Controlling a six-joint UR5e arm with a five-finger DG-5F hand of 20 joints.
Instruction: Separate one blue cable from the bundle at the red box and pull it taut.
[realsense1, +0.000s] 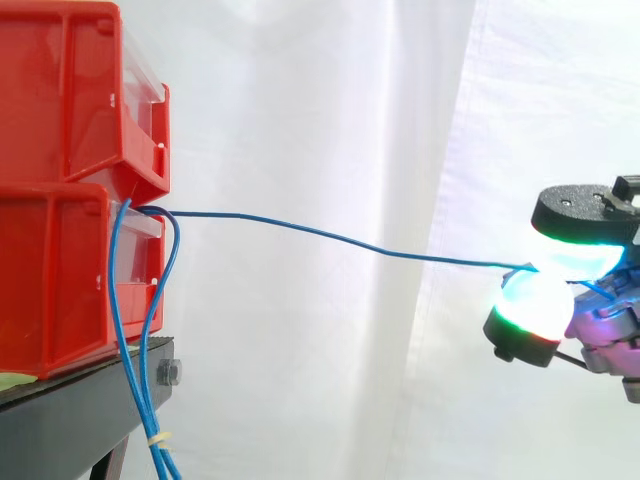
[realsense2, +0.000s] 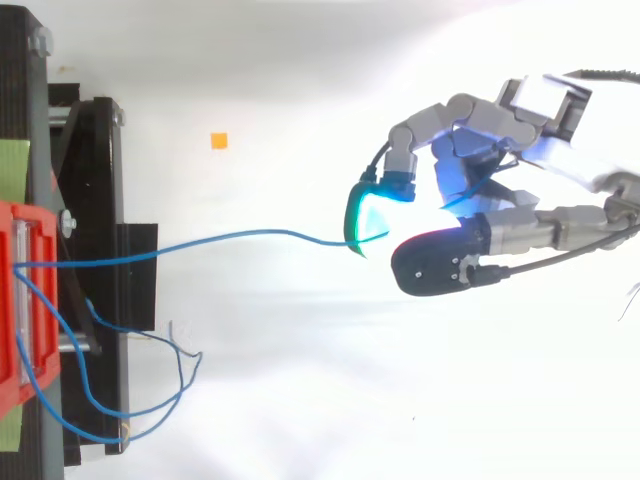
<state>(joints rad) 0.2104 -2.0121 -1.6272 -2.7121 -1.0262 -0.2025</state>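
Fingertips (realsense1: 535, 300) of hand (realsense2: 470, 130) pinched together on one blue cable (realsense1: 330, 236), which leaves the pads nearly straight, sagging slightly, toward red bins (realsense1: 60, 270) well away; remaining bundle (realsense1: 152, 425) hangs there.

I see white curtain (realsense1: 330, 120) across whole far side, hanging in soft vertical folds. Edge of overlapping panel runs top to bottom right of centre, and panel right of it looks slightly greyer. Light strong and even, brightest mid-curtain. Black stand (realsense1: 70, 410) at lower left, hex bolt (realsense1: 168, 374) on its right end, green tape (realsense1: 15, 379) on top at left edge. From above: white surface (realsense2: 300, 380) underneath, small orange square (realsense2: 219, 141) on it, right of stand.
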